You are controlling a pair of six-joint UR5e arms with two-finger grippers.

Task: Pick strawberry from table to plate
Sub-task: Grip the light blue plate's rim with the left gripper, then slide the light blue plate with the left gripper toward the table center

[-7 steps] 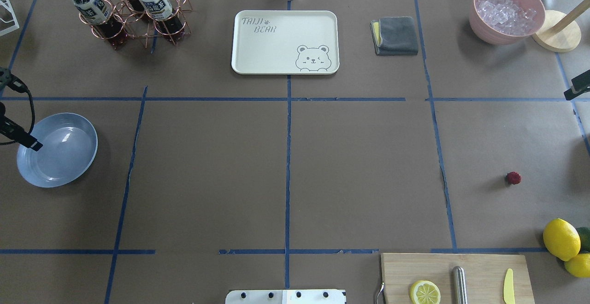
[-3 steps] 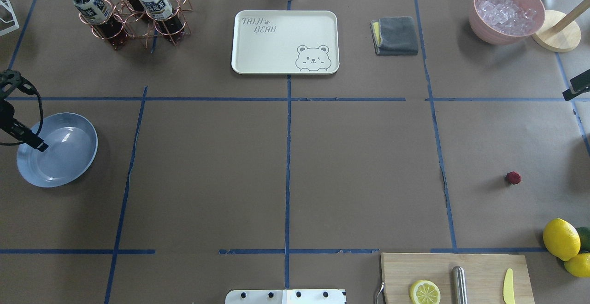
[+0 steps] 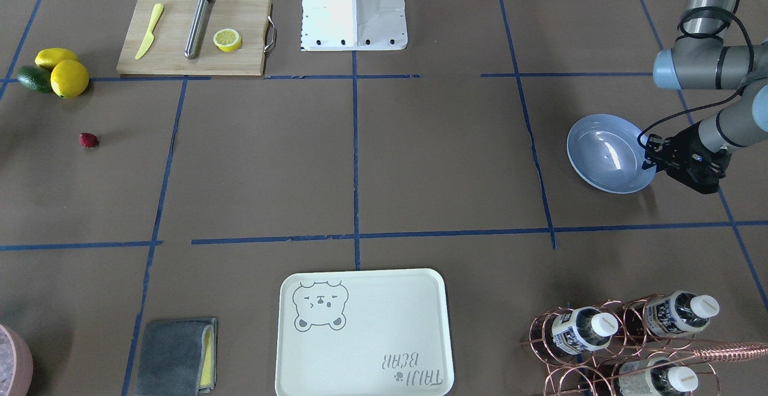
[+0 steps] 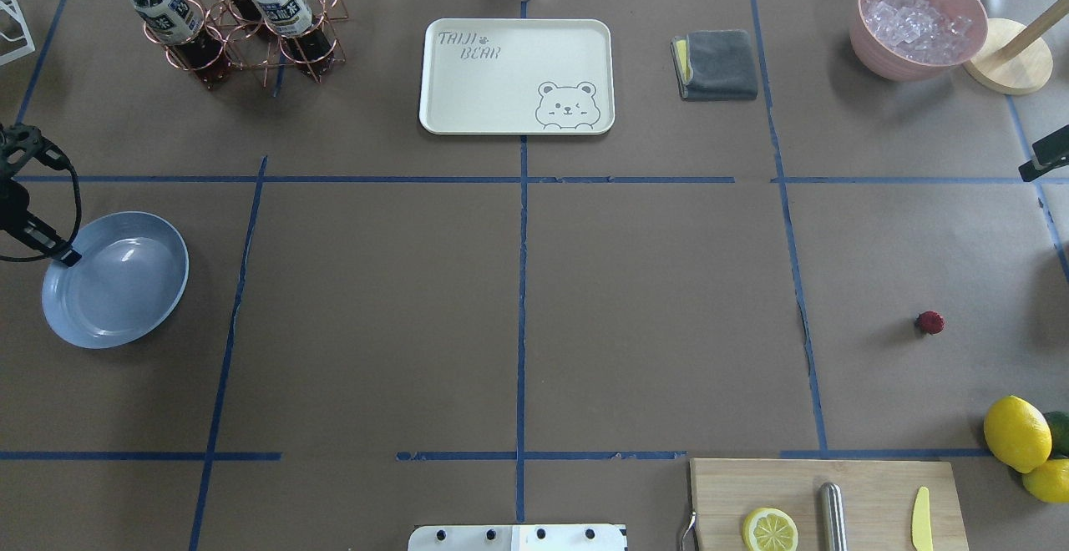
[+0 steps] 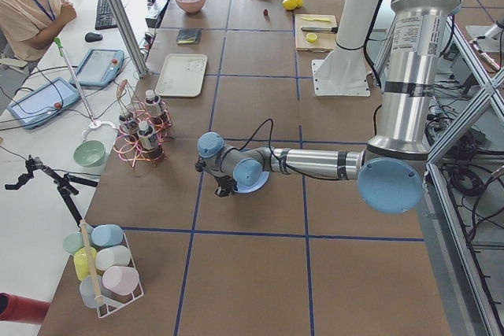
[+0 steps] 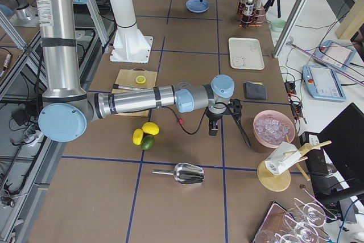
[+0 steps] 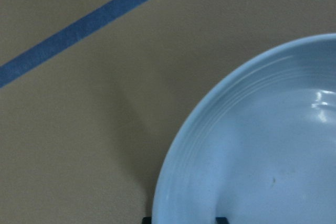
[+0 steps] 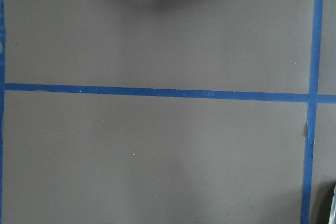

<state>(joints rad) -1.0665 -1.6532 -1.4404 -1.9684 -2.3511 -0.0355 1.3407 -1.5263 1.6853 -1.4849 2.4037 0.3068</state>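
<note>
The strawberry point(image 4: 929, 322) is a tiny dark-red berry lying alone on the brown table point(image 4: 651, 309) at the right, also seen in the front-facing view point(image 3: 88, 140). The light-blue plate point(image 4: 125, 284) sits at the far left. My left gripper point(image 4: 65, 257) is at the plate's left rim and appears shut on it. The left wrist view shows the plate point(image 7: 252, 145) rim running between the two dark fingertips at the bottom edge. My right gripper point(image 4: 1041, 160) only shows at the right edge, well behind the strawberry. I cannot tell whether it is open or shut.
Two lemons point(image 4: 1016, 432) and an avocado lie near the strawberry. A chopping board point(image 4: 868, 484) holds a lemon half, a knife and a metal rod. At the back stand a cream bear tray point(image 4: 468, 100), a grey cloth point(image 4: 716, 64), a pink ice bowl point(image 4: 877, 50) and a bottle rack point(image 4: 238, 25).
The left gripper shifted right at the plate's rim, and the plate then slid a little right and toward the robot. The strawberry and the right gripper have not moved.
</note>
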